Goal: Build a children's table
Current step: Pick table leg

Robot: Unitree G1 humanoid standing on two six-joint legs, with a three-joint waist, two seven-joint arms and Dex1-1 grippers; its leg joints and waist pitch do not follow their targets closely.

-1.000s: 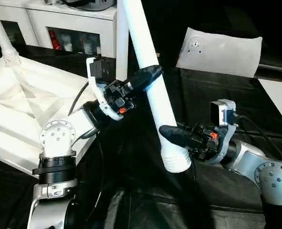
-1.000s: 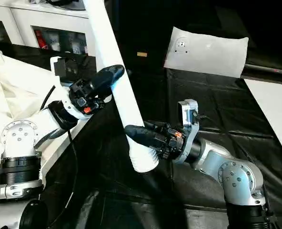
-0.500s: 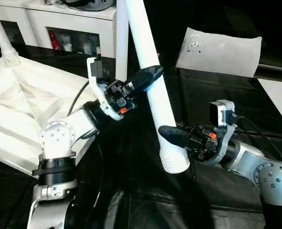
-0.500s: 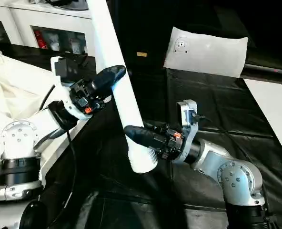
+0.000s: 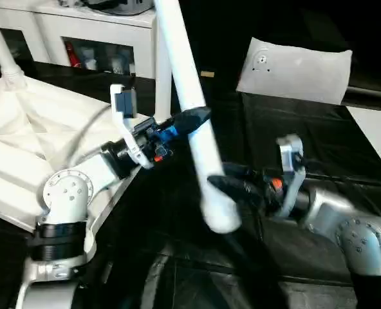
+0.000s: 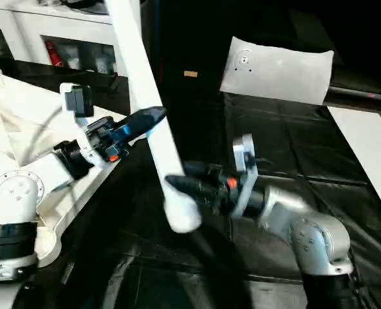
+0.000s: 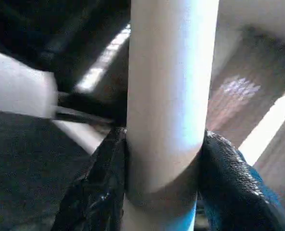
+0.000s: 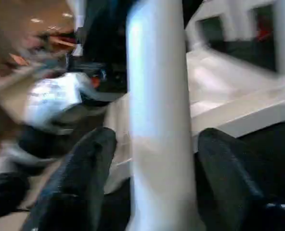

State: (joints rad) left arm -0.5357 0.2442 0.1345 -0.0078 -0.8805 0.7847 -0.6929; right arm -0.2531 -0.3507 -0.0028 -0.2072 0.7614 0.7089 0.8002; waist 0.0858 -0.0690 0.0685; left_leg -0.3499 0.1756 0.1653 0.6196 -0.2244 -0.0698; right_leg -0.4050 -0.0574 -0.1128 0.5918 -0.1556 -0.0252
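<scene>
Clamping the tilted leg (image 5: 190, 103), left gripper (image 5: 189, 120) reaches inward.

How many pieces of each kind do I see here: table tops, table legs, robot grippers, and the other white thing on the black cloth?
table top: 1
legs: 3 (held leg, corner leg, rear leg)
grippers: 2 (left gripper, right gripper)
white sheet: 1
Total: 7
</scene>
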